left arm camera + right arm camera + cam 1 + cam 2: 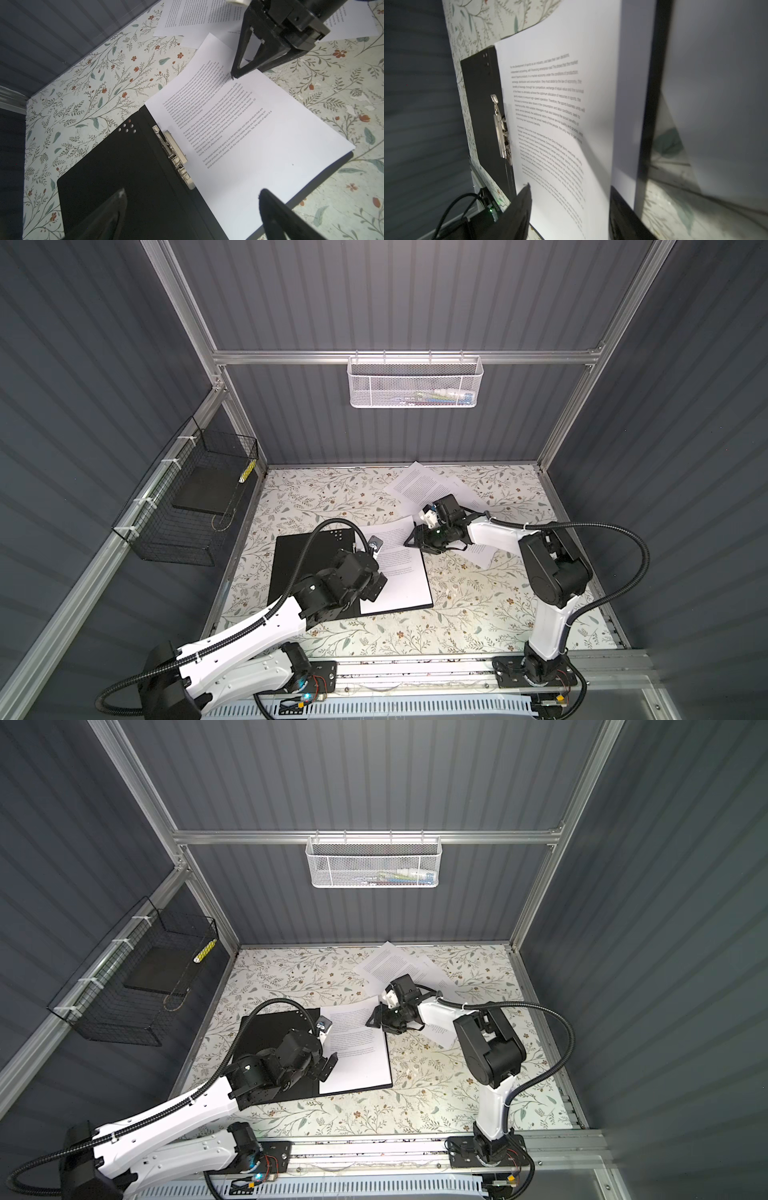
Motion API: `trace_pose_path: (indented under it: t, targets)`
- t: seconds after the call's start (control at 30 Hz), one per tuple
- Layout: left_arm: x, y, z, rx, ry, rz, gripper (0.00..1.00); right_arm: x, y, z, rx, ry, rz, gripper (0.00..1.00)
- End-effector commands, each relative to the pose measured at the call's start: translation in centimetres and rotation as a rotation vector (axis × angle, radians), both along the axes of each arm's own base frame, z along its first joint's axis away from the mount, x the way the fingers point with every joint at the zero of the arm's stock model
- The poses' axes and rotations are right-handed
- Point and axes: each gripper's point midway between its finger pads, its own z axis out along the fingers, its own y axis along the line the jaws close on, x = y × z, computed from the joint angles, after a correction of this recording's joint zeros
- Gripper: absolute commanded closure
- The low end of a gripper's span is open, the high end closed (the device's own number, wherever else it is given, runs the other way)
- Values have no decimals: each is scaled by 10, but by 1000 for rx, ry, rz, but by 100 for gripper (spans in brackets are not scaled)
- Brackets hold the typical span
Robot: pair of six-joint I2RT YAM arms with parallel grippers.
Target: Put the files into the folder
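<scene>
- The folder lies open on the desk, near the middle and a bit toward the left edge. Its black inside faces up.
- One sheet lies on the right half of the folder, beside the metal clip. It runs long from the near edge toward the far edge of the desk. Its far end is bent up off the folder.
- My right tool is at that far end. Its two fingers stand apart and pinch nothing. In the left wrist view, one fingertip looks like it touches the sheet near its far edge.
- My left tool hangs over the near part of the folder, above the clip. It is wide open and holds nothing.
- More loose sheets lie by the far edge of the desk, toward the far right corner. They overlap each other. Another sheet pokes out from under my right arm.
- So I think one file is in and the others are yet to go in.
- The loose sheets are behind my right tool, away from the folder. My right arm is much nearer to them than my left arm.
- I think the right tool should turn back toward the far right corner for the next sheet. The left tool can stay by the folder.
- The sheet that is bent up may need a push down, or the folder may not close flat.
</scene>
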Motion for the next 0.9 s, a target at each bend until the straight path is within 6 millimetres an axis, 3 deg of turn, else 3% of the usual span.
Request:
trace_pose_path:
  t: [0.0, 0.17, 0.27, 0.47, 0.6, 0.87]
  targets:
    - [0, 1, 10, -12, -10, -4, 0, -2, -21, 13, -102, -45, -49, 26]
    - [0, 4, 11, -14, -14, 4, 0, 0, -62, 35, -251, -154, -132, 1]
    - [-1, 4, 10, -15, -12, 6, 0, 1, -100, 39, -321, -173, -192, 1]
    - [0, 2, 12, -17, -12, 2, 0, 14, -189, 10, -308, -29, -411, 1]
    - [0, 3, 12, -20, -10, 7, 0, 25, -211, -1, -304, 3, -451, 1]
    - [-1, 5, 13, -26, -13, 16, 0, 33, -215, -34, -308, 81, -448, 1]
